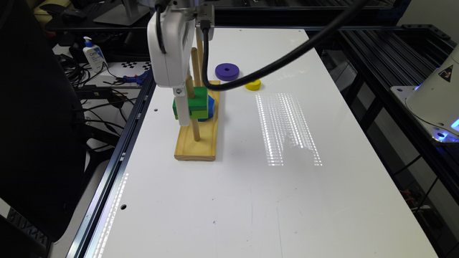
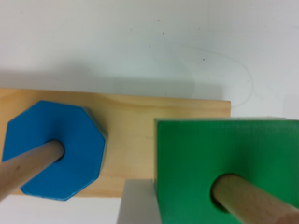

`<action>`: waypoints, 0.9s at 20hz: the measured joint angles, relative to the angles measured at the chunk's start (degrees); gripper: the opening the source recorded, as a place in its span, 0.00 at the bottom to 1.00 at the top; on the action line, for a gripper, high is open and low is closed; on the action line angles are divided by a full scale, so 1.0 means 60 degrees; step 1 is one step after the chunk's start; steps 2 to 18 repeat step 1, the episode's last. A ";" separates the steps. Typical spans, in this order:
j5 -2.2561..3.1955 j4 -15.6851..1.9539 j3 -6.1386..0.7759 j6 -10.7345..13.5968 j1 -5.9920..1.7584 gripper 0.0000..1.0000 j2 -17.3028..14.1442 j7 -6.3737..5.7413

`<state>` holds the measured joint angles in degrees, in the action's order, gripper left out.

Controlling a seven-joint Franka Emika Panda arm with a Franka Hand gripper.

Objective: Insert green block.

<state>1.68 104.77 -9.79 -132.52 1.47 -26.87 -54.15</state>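
Green block (image 2: 201, 149) is threaded on a wooden peg (image 2: 252, 200) of the wooden base (image 1: 196, 141); in the wrist view the peg passes through its round centre hole. In the exterior view the block sits partway up the peg, clear of the base, with bare peg showing beneath it. Its dark green upper layer over the lime lower layer is visible there. The blue octagonal block (image 2: 56, 149) is on the neighbouring peg of the same base, just beside the green block. The pincer (image 1: 183, 107) is alongside the green block; a pale finger (image 2: 138, 205) lies against the block's edge in the wrist view, and the pincer is clamped on the block, not slack. Judgement: insertion is begun, not seated. Risks: if the block is tilted on release, the hole may bind on the peg and hang short of the base; the block's corner may catch the blue octagonal block and stop the descent; side load from the arm could drag or tip the base on the tabletop (image 1: 251, 186). Purple ring (image 1: 227, 71) and yellow ring (image 1: 253, 84) lie beyond the base, the purple one close to it.
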 joint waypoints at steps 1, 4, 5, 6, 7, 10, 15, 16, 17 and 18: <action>0.0000 0.0003 0.0000 0.0001 0.0001 0.00 0.0001 0.0000; 0.0000 0.0003 0.0000 0.0001 0.0001 0.00 0.0001 0.0000; 0.0000 0.0003 0.0000 0.0001 0.0001 0.00 0.0001 0.0000; 0.0000 0.0003 0.0000 0.0001 0.0001 0.00 0.0001 0.0000; 0.0000 0.0003 0.0000 0.0001 0.0001 0.00 0.0001 0.0000; 0.0000 0.0003 0.0000 0.0001 0.0001 0.00 0.0001 0.0000; 0.0000 0.0003 0.0000 0.0001 0.0001 0.00 0.0001 0.0000; 0.0000 0.0003 0.0000 0.0001 0.0001 0.00 0.0001 0.0000; 0.0000 0.0003 0.0000 0.0001 0.0001 0.00 0.0001 0.0000; 0.0000 0.0003 0.0000 0.0001 0.0001 0.00 0.0001 0.0000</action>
